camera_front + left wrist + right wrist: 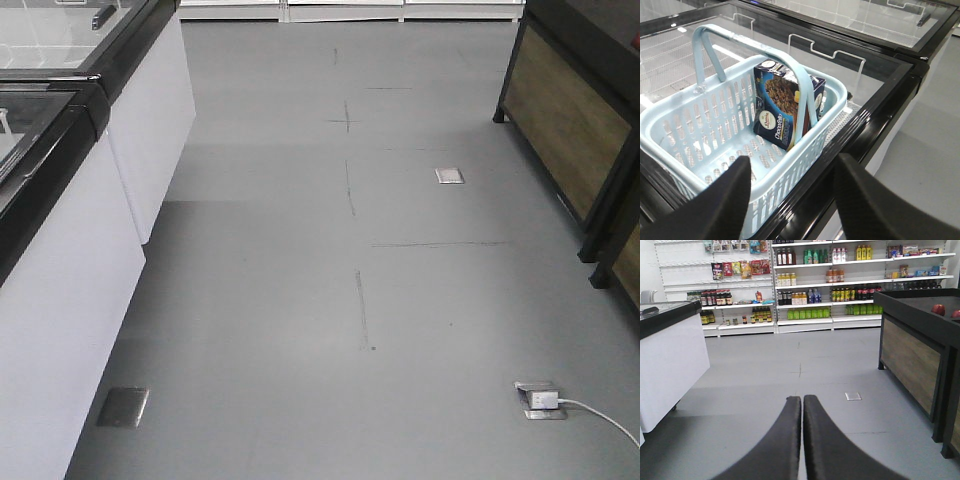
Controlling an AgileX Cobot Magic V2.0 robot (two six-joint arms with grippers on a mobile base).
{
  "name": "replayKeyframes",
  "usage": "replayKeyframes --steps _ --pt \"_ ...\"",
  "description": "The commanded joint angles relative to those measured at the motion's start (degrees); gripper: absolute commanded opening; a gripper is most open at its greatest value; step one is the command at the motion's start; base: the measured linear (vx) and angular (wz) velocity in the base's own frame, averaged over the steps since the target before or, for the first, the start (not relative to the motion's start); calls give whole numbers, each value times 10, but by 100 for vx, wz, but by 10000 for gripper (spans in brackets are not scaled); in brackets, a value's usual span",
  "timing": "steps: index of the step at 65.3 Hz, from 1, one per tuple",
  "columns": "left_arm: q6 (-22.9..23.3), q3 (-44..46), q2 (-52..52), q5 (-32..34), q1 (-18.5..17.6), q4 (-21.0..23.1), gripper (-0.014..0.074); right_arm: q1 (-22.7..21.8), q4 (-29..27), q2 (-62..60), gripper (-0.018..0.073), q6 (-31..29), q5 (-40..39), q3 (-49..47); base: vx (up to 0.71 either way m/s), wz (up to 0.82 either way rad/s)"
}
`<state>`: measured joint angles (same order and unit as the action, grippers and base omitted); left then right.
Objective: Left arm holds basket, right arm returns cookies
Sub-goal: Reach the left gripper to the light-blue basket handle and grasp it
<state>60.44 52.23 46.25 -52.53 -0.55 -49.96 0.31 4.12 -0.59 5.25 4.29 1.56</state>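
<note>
In the left wrist view the light blue basket rests on the glass lid of a freezer, its loop handle raised. A dark navy box of cookies stands on end inside it, leaning against the far wall. My left gripper is open, its two black fingers just short of the basket's near corner and touching nothing. In the right wrist view my right gripper is shut with nothing between its fingers, pointing down the aisle above the grey floor. Neither arm shows in the front view.
White chest freezers with black rims line the left of the aisle. A dark wood-panelled stand is on the right. Floor sockets, one with a white cable, lie ahead. Stocked shelves close the far end.
</note>
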Motion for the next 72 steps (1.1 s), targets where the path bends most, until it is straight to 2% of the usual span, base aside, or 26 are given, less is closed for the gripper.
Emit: replayKeyframes --steps 1,6,12,18,24,32,39,42,45,50,56,72 --pt "-38 50 40 5 28 34 370 -2 5 -7 -8 0 -43 2 0 0" --pt "-115 88 81 5 63 112 370 -2 5 -7 -8 0 -43 2 0 0" --pt "-242 135 126 -8 109 232 370 -2 5 -7 -8 0 -43 2 0 0" --pt "-354 190 169 -40 175 354 370 -2 5 -7 -8 0 -43 2 0 0" --pt "-434 230 193 -68 241 467 370 -2 5 -7 -8 0 -43 2 0 0" --pt "-481 260 197 -61 338 594 370 -2 5 -7 -8 0 -43 2 0 0" --pt "-510 264 196 -53 445 729 370 -2 5 -7 -8 0 -43 2 0 0" --pt "-528 264 197 -57 476 779 370 -2 5 -7 -8 0 -43 2 0 0" --pt "-572 264 198 -59 506 842 370 -2 5 -7 -8 0 -43 2 0 0" --pt "-615 264 204 -51 543 933 370 -2 5 -7 -8 0 -43 2 0 0" --pt "-636 264 216 -45 570 993 370 -2 5 -7 -8 0 -43 2 0 0" --pt "-646 264 268 -37 611 1005 398 -2 5 -7 -8 0 -43 2 0 0"
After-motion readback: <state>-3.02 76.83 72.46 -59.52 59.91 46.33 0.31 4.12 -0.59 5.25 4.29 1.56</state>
